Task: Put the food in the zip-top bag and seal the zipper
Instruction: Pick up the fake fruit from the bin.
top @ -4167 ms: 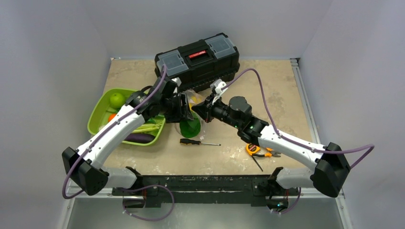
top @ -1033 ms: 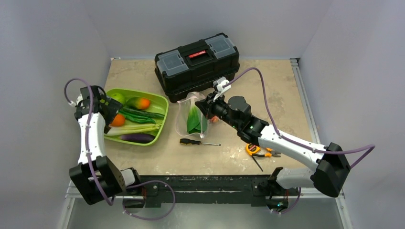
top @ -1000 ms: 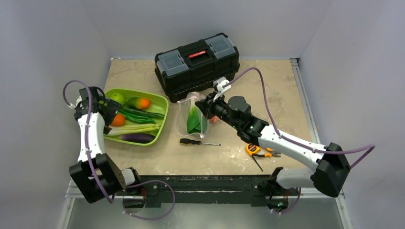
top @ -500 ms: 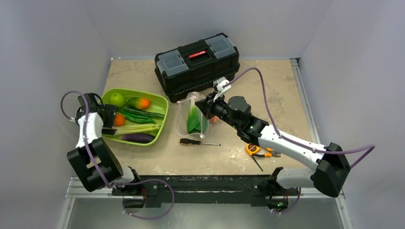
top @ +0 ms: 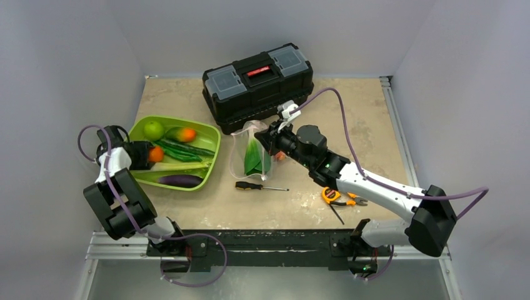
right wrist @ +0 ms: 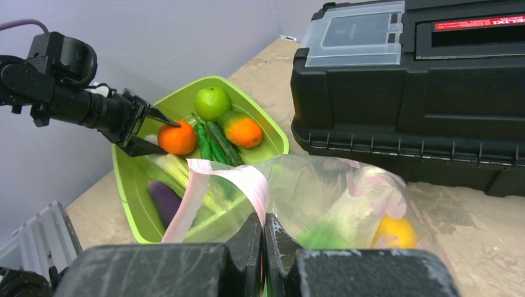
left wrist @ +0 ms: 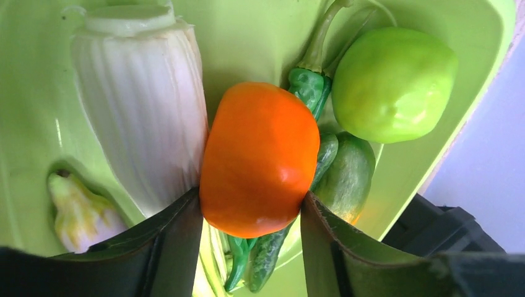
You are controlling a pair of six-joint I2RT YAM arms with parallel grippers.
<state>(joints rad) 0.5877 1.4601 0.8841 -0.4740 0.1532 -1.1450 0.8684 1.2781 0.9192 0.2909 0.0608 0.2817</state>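
Observation:
My left gripper [left wrist: 251, 204] reaches into the lime-green tray [top: 212, 164] from its left end. Both its fingers press on a round orange toy fruit [left wrist: 260, 158], which still sits among the other food: a green apple [left wrist: 393, 83], a white leafy stalk [left wrist: 145, 105] and green pods. The clear zip-top bag [top: 250, 156] stands right of the tray with a green leafy piece and a yellow piece [right wrist: 396, 232] inside. My right gripper [right wrist: 263, 219] is shut on the bag's rim and holds up the pinkish zipper [right wrist: 241, 176], so the mouth gapes toward the tray.
A black toolbox [top: 259, 78] stands behind the bag. A screwdriver [top: 259, 186] lies in front of the bag, and orange-handled pliers [top: 340, 198] lie under my right forearm. A purple eggplant [top: 179, 180] rests at the tray's near edge.
My left arm drew back toward the tray's left end and lowered. Its jaws narrowed slightly from about half open onto the orange fruit. The right gripper and the bag stayed still.

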